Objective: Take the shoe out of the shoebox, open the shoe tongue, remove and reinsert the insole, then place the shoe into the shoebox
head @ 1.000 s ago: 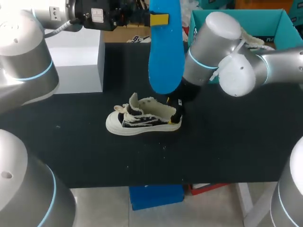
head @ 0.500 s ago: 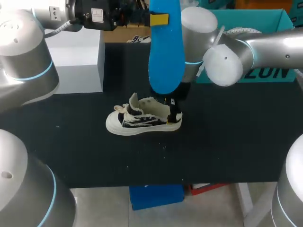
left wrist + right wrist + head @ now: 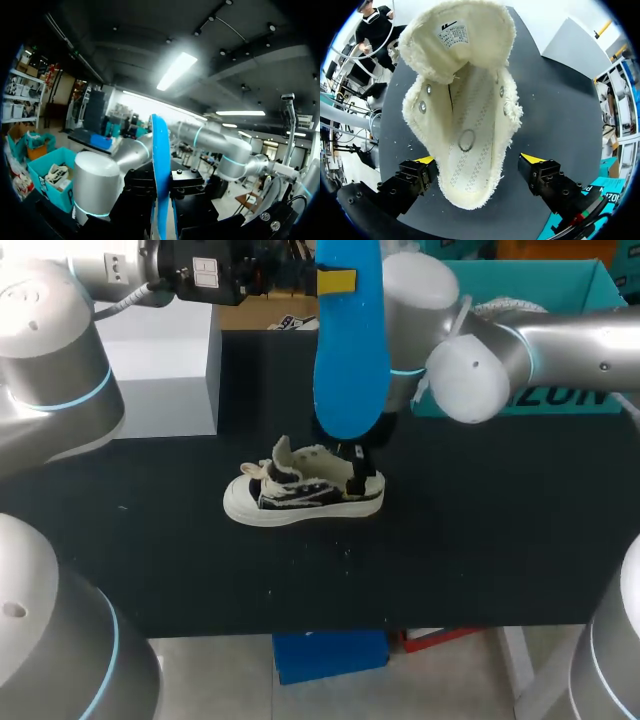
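Head view, left gripper [image 3: 335, 281]: closed on the blue insole [image 3: 350, 350], which hangs down from it; its lower end is still well above the sneaker [image 3: 303, 490].
Head view, right gripper [image 3: 356, 462]: at the sneaker's heel. The teal shoebox [image 3: 572, 285] is behind its arm.
Left wrist view, left gripper [image 3: 161, 192]: both fingers press the insole [image 3: 159, 165] from two sides, and the insole is seen on its edge. The shoebox [image 3: 51, 194] is far off to the side.
Right wrist view, right gripper [image 3: 479, 161]: wide open, with one yellow tip on each side of the heel, touching nothing as far as I can see. The sneaker [image 3: 465, 120] lies on the table [image 3: 555, 110] with its tongue folded forward and its inside bare.
Risk, sneaker: nothing holds the heel, so I think it may slide or tip when the insole pushes in.
Risk, insole: it is long and gripped at one end only. It may bend or catch on the frayed collar.
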